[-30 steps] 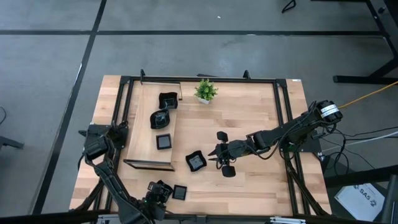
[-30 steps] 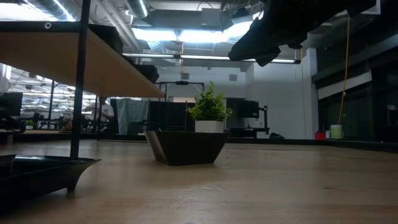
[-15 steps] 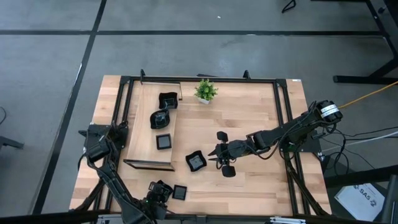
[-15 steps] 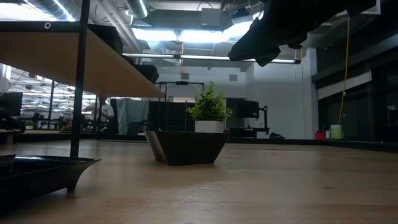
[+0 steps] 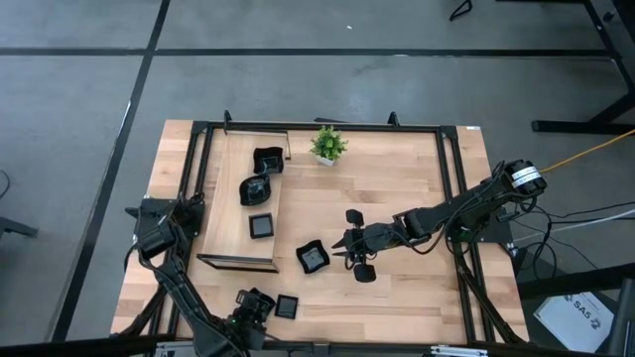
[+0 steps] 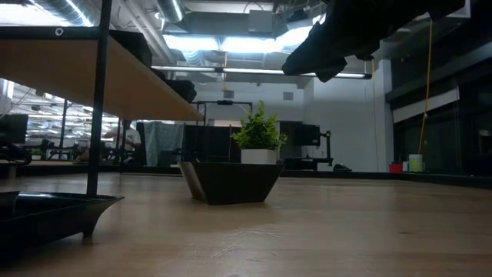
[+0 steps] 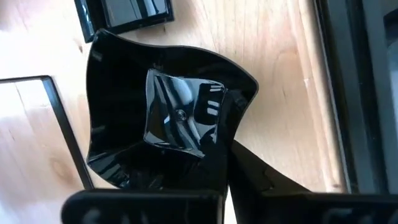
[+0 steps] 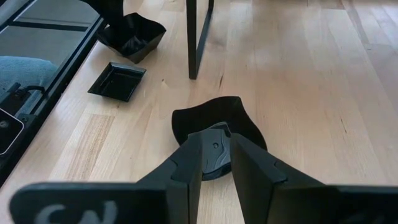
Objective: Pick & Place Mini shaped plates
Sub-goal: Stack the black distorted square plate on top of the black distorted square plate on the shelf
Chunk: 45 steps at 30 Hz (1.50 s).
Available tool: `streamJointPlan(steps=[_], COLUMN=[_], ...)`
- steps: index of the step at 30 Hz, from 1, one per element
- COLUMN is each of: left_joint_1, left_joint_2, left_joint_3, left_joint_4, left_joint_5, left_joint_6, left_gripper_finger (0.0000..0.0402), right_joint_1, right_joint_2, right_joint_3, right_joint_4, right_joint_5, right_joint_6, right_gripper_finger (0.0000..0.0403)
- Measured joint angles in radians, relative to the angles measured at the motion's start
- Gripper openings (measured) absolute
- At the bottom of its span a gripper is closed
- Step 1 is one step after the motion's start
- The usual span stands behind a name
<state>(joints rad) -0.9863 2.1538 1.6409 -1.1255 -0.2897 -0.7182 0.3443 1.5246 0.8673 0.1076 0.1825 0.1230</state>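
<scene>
Letters "SA5" mark paper [image 5: 585, 319] on floor beside table [image 5: 397, 188].

I work in an open lab or workshop: a grey concrete floor [image 5: 327, 79] surrounds my wooden counter [image 5: 397, 169], with exposed ceiling ducts [image 6: 146, 31] and distant workstations [image 6: 46, 146] beyond.

Glossy black mini dishes: three on the raised wooden tray [image 5: 238, 220] at left — wavy-rimmed [image 5: 267, 159], rounded [image 5: 255, 188], square [image 5: 262, 226]. Another wavy-rimmed [image 5: 314, 258] mid-table. Near edge: flat square [image 5: 287, 306] beside a tilted wavy one [image 7: 163, 118].
</scene>
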Motion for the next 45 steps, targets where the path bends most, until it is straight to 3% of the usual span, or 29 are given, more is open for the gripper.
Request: streamJointPlan(steps=[25, 45], left_joint_1=[-0.015, -0.015], left_joint_2=[-0.282, -0.546], left_joint_3=[0.000, 0.000], left_joint_4=[0.000, 0.001], left_joint_5=[-0.026, -0.252], left_joint_6=[-0.108, 0.130], left_gripper_finger=[0.0002, 0.0002], right_joint_1=[0.000, 0.000], right_joint_2=[0.000, 0.000], right_joint_3=[0.000, 0.000], right_joint_4=[0.000, 0.000], right_joint_5=[0.000, 0.000], right_joint_6=[-0.023, -0.021], right_gripper_finger=[0.0083, 0.0083])
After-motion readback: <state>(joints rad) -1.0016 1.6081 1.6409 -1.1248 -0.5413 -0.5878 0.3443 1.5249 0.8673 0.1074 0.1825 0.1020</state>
